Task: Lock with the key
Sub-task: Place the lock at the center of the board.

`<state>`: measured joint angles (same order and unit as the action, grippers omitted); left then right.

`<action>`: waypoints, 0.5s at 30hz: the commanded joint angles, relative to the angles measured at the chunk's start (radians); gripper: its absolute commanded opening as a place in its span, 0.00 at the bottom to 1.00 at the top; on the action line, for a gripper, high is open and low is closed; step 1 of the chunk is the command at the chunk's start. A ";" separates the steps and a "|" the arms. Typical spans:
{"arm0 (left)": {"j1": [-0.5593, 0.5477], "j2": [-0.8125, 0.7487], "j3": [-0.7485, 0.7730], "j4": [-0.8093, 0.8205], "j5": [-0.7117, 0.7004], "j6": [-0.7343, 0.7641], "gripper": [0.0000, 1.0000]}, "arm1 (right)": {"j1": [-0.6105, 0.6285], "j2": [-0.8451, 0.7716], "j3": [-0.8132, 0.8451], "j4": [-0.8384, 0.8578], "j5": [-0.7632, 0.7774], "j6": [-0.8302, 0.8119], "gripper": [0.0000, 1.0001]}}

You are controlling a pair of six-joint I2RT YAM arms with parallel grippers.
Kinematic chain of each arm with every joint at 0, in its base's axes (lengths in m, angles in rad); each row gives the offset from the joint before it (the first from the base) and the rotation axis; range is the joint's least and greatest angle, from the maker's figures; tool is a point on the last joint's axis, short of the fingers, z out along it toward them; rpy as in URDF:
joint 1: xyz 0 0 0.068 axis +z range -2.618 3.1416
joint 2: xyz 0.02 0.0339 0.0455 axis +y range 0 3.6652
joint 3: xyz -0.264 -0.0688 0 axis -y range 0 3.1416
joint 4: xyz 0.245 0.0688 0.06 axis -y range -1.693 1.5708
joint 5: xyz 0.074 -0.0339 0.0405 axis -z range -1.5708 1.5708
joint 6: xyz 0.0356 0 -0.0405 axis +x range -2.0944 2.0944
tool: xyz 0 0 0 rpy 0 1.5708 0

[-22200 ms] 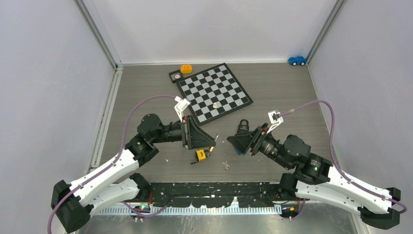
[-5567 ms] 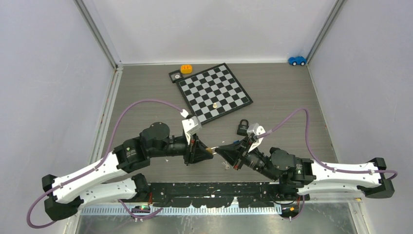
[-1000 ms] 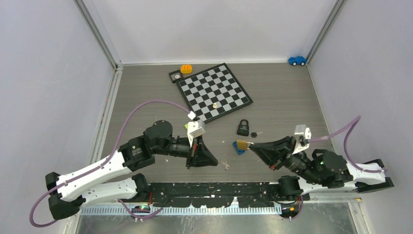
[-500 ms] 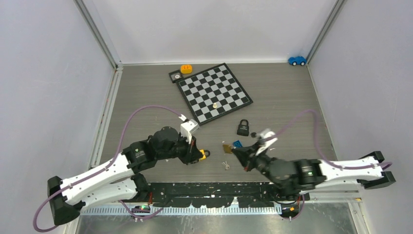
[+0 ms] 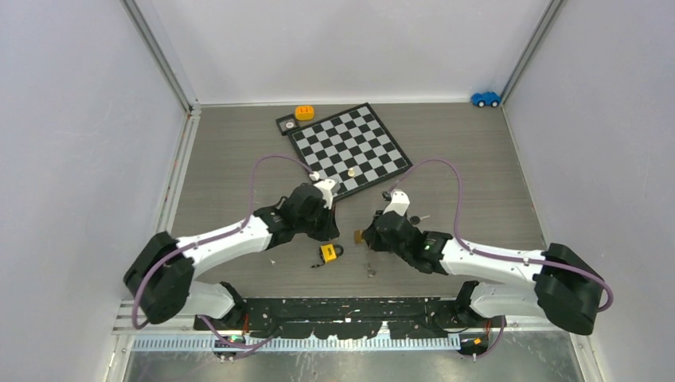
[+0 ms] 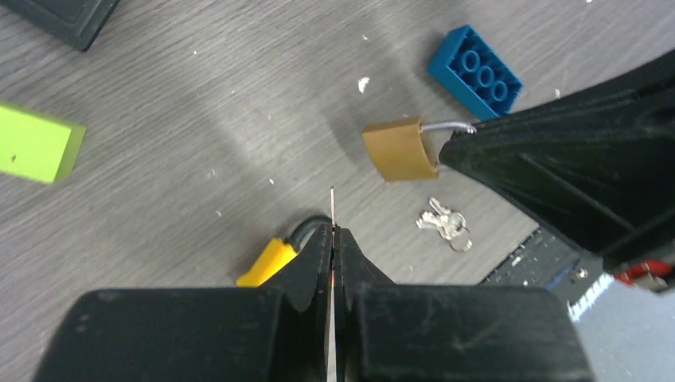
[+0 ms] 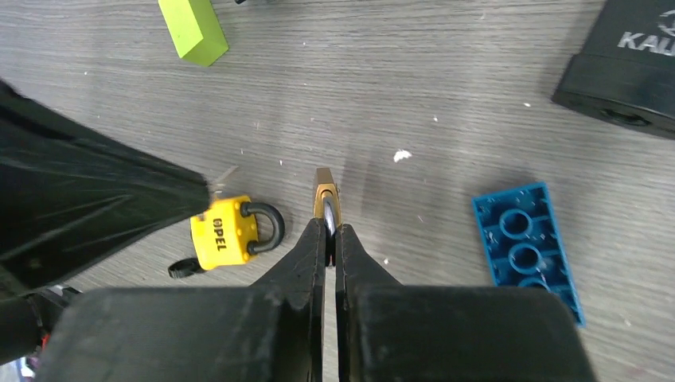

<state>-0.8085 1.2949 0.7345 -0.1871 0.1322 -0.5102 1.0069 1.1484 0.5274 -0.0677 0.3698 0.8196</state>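
Silvery and thin, the key (image 6: 332, 208) shows in the left wrist view as a sliver poking out just above centre frame. The left gripper (image 6: 332, 239) is pressed together on it, with no gap between the pads. Its blade runs straight up the frame, in line with the fingers. The brass padlock (image 6: 400, 149) sits up and to the right of the key tip, near but not touching. Its body lies crosswise, with its shackle (image 6: 450, 125) pointing right into the right gripper (image 7: 329, 235), which is clamped tight on that shackle. In the right wrist view we see the lock edge-on just past the fingertips at centre. The key tip comes in from the left of that frame, apart from the lock. We judge that the keyway sits on the body's free left end, though we cannot see the hole itself. If so, the blade stands roughly at right angles to the lock's long axis, and one of the two must turn before the key can go in. The left arm carries the key, so we expect the closing move to be its job. Further out, a bunch of keys (image 6: 444, 223) lies on the table at right of centre. A yellow padlock (image 7: 227, 232) rests below the tips, a blue brick (image 6: 475, 72) is at the upper right, and a green block (image 6: 36, 142) sits at the left edge.
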 commanded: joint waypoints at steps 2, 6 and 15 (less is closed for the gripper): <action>0.012 0.165 0.062 0.202 -0.026 0.011 0.01 | -0.084 0.114 0.025 0.201 -0.126 0.029 0.00; 0.014 0.282 0.081 0.272 -0.044 -0.009 0.08 | -0.140 0.176 0.025 0.243 -0.198 0.018 0.01; 0.015 0.294 0.098 0.242 -0.158 0.011 0.81 | -0.165 0.152 0.108 0.039 -0.137 -0.030 0.74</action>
<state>-0.7990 1.6264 0.8028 0.0391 0.0490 -0.5175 0.8459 1.3354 0.5579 0.0597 0.1997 0.8135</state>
